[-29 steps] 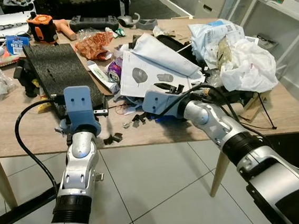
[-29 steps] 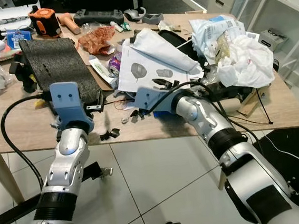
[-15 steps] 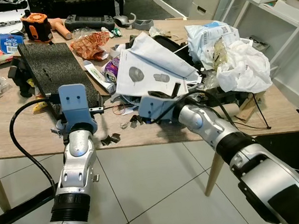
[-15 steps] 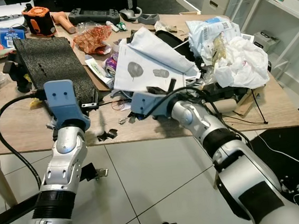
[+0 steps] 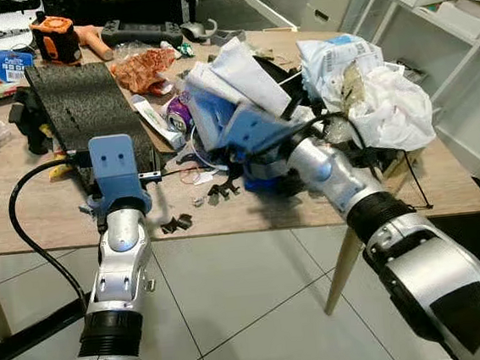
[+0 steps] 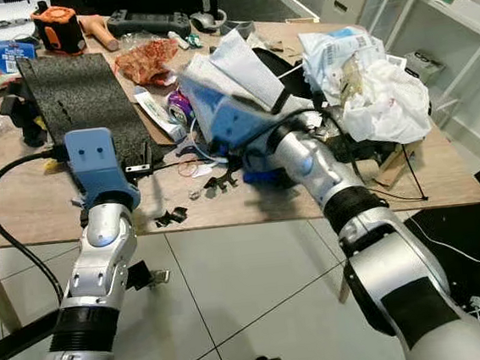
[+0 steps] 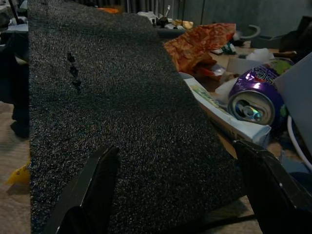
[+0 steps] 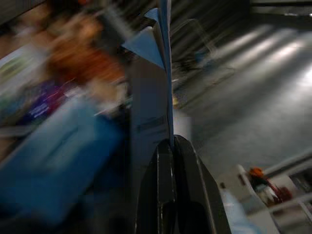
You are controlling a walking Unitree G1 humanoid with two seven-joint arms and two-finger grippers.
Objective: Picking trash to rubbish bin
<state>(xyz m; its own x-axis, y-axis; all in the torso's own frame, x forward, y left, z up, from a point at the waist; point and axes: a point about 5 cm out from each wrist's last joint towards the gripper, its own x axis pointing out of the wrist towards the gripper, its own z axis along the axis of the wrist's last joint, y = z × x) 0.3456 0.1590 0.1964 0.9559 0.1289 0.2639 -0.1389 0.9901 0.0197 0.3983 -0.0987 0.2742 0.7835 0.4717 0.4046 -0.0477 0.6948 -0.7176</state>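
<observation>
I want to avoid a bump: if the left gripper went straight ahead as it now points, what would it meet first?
Most likely the black foam slab: the left gripper, fingers open, points along it just above the near edge. The purple can lies off to the side.

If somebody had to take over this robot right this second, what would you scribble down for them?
Right gripper: shut on the folded white paper, which it holds lifted above the pile of rubbish on the table.
Left gripper: open, holding nothing, at the near end of the black foam sheet.
On the table: purple can, orange wrapper, crumpled white bags, small black scraps near the front edge.
Done: one paper picked up.
Left: find the bin, drop the paper in it, then come back for the rest.
</observation>
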